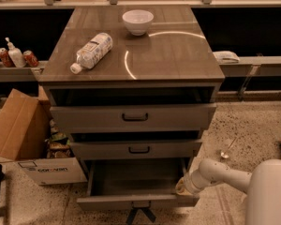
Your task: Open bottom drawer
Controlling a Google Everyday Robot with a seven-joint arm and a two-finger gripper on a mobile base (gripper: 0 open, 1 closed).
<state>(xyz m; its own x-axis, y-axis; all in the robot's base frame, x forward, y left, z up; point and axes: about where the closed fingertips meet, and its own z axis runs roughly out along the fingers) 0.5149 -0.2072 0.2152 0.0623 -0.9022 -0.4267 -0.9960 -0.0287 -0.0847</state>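
— Where to look for the gripper point(182, 187)?
— Low down, at the end of the white arm point(225, 174), pressed against the right front corner of the bottom drawer point(131, 201). Jaws apart and opening; cannot tell whether clamped on the panel edge or merely hooked behind it.
— And the drawer itself?
— Just left of the gripper, drawn well out, plain grey inside open to view. Handle point(141, 204) further left, at mid-panel. Seems close to fully open.
— How to finish well, then?
— Pull straight out, never sideways; with a corner hold, easy to skew the box and jam it. Go slowly, stop at the first firm resistance, and avoid dragging the cabinet point(178, 55) forward.
— Anything above to mind?
— Up and left, the middle drawer point(138, 150), then the top drawer point(133, 117), both slightly out; best to stay below their fronts. Further off, lying on the cabinet top, a bottle point(91, 51), and beyond it a bowl point(137, 21). Bottle likely to roll under a jolt, so no jerking.
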